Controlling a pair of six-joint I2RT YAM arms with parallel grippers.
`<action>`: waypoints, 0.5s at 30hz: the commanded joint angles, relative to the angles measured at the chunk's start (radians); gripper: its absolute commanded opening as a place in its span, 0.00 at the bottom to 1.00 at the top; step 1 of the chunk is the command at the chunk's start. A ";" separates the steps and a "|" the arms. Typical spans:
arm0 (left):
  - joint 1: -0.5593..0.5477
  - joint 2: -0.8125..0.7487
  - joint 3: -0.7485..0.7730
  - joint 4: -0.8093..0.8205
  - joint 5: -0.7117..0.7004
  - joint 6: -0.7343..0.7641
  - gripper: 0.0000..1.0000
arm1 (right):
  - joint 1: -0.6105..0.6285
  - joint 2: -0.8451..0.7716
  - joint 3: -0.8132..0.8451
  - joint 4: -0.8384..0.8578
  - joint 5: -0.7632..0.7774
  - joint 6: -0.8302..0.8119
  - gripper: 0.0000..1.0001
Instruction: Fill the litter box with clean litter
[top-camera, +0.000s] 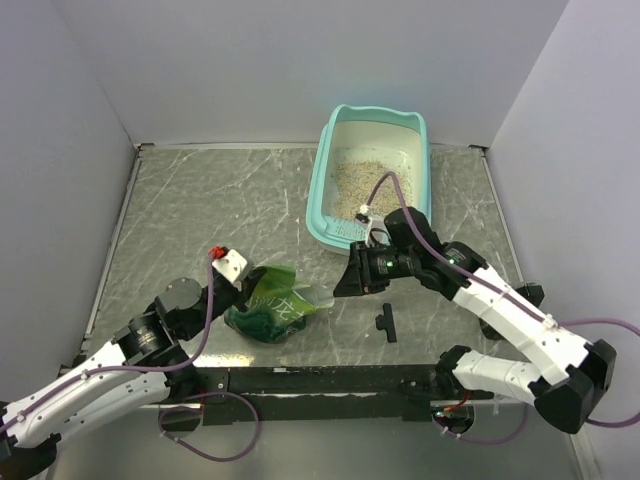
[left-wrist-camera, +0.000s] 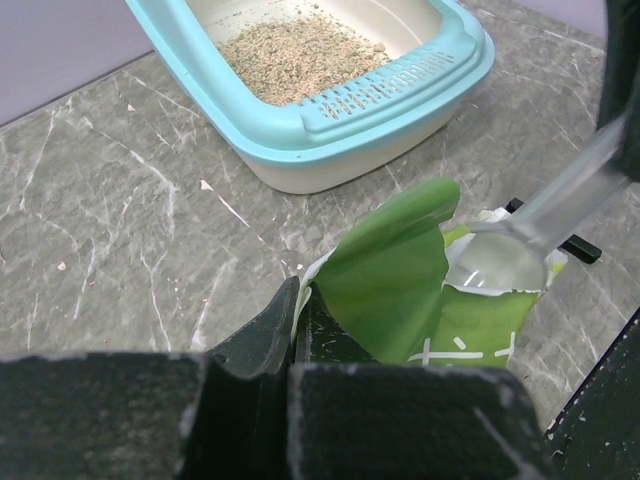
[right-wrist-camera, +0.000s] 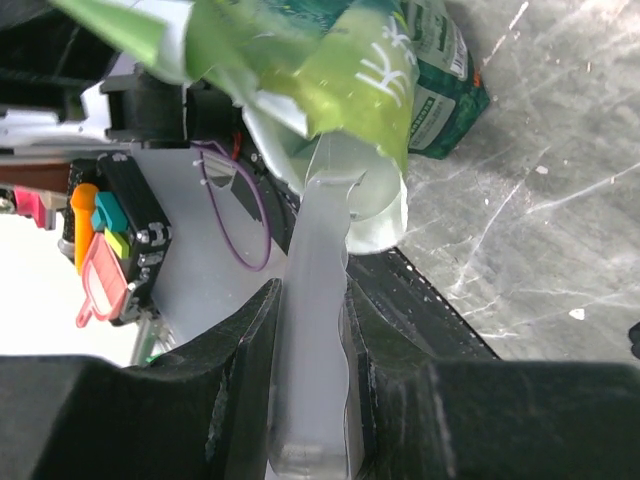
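The teal litter box (top-camera: 318, 190) stands at the back right, with beige clean litter (top-camera: 356, 180) spread over its white floor. In the left wrist view its slotted rim (left-wrist-camera: 380, 95) and the litter (left-wrist-camera: 300, 55) lie straight ahead. A green crinkled pouch (top-camera: 277, 306) lies near the front, and my left gripper (top-camera: 245, 290) is shut on its torn top edge (left-wrist-camera: 400, 270). My right gripper (top-camera: 346, 281) is shut on the handle of a clear plastic scoop (right-wrist-camera: 315, 330). The scoop's bowl (left-wrist-camera: 500, 262) sits at the pouch's mouth (right-wrist-camera: 350, 70).
A small black T-shaped piece (top-camera: 386, 322) lies on the marble tabletop to the right of the pouch. A black rail (top-camera: 320, 380) runs along the near edge. Pale walls close in the left, back and right sides.
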 joint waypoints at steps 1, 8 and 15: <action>0.003 -0.016 0.041 0.024 -0.023 -0.018 0.01 | 0.020 0.058 0.069 -0.067 0.034 0.057 0.00; 0.003 -0.029 0.052 0.009 -0.033 -0.024 0.01 | 0.029 0.178 0.196 -0.226 0.109 0.059 0.00; 0.004 -0.037 0.057 0.000 -0.029 -0.029 0.01 | 0.063 0.295 0.258 -0.262 0.141 0.072 0.00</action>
